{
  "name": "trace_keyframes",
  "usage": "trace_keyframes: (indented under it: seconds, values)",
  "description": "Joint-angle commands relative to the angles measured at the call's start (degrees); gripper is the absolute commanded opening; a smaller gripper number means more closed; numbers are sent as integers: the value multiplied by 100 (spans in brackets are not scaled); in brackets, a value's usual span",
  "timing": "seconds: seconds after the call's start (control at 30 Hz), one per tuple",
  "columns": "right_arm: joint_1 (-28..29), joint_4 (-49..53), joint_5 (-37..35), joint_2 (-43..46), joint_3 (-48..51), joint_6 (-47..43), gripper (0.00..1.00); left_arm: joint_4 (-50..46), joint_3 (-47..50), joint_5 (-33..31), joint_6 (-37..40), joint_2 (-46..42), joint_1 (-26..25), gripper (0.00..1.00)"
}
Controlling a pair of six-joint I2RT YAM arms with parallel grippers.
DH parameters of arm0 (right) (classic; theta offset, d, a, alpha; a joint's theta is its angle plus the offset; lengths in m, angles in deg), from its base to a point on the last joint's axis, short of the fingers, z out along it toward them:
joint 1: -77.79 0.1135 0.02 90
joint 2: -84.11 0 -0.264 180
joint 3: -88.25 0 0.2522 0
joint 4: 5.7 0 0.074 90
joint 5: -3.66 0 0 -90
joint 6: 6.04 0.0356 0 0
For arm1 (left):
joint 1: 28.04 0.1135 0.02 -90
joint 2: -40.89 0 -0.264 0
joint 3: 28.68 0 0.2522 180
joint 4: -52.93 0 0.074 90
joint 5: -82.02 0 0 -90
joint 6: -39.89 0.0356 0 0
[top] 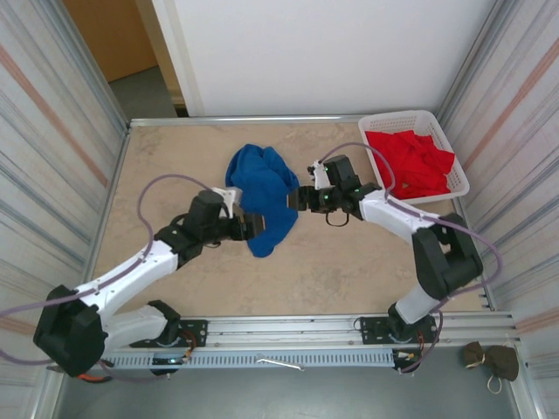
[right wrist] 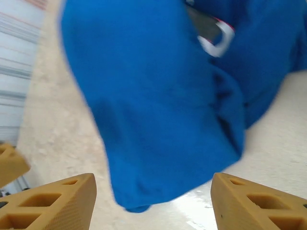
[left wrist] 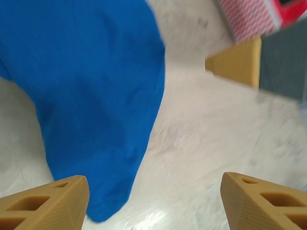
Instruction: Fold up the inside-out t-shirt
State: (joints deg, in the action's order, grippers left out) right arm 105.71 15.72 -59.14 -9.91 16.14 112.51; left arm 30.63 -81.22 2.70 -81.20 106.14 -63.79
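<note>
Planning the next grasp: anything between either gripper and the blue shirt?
Nothing visible does. The left gripper and right gripper hover open at opposite edges of the blue shirt, above the table. The basket of red clothes stands apart in the far right corner.

A beige, marbled tabletop sits between ribbed metal side walls, backed by a white board and an orange-brown panel, in even light.
</note>
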Motion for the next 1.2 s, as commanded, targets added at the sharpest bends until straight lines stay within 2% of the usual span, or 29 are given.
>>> trace_keyframes:
  seconds: [0.0, 0.1, 0.17, 0.2, 0.27, 0.3, 0.47, 0.63, 0.7, 0.77, 0.83, 0.9, 0.97, 1.03, 1.17]
  values:
    - [-50, 118, 205, -604, -335, -220, 63, -487, -147, -562, 497, 462, -309, 73]
    - [-17, 60, 291, -1136, -646, -190, 62, -449, -269, -664, 651, 973, -680, 73]
    - [2, -3, 351, -1378, -792, -157, 57, -370, -372, -685, 718, 1322, -880, 73]
    - [3, -42, 413, -1472, -851, -109, 47, -329, -436, -691, 736, 1499, -952, 73]
    - [-14, -45, 560, -1517, -921, -67, 11, -239, -506, -708, 733, 1799, -1021, 73]
    - [-17, -53, 632, -1431, -893, -40, 0, -190, -540, -724, 736, 1921, -1031, 73]
    - [-4, -422, 918, -254, -433, 412, 0, -172, -609, -1091, 786, 2064, -1018, 74]
    - [203, -434, 699, 795, -394, 814, 0, -257, -672, -1335, 946, 1953, -929, 74]
    - [312, -305, 568, 923, -527, 864, 0, -257, -658, -1360, 1031, 1813, -869, 65]
    - [401, -271, 483, 986, -628, 923, 0, -291, -657, -1384, 1139, 1581, -813, 50]
    - [454, -209, 328, 1003, -710, 932, 0, -325, -602, -1490, 1222, 1258, -802, 44]
    - [473, -221, 226, 974, -755, 986, 0, -228, -448, -1508, 1263, 862, -798, 48]
    - [490, -310, 190, 953, -735, 1132, 0, -63, -241, -1450, 1273, 421, -832, 62]
    - [536, -456, 159, 975, -693, 1301, 0, 66, -51, -1500, 1252, 84, -909, 70]
    - [681, -901, 44, 1044, -576, 1758, 0, 97, 275, -1752, 959, -296, -943, 77]
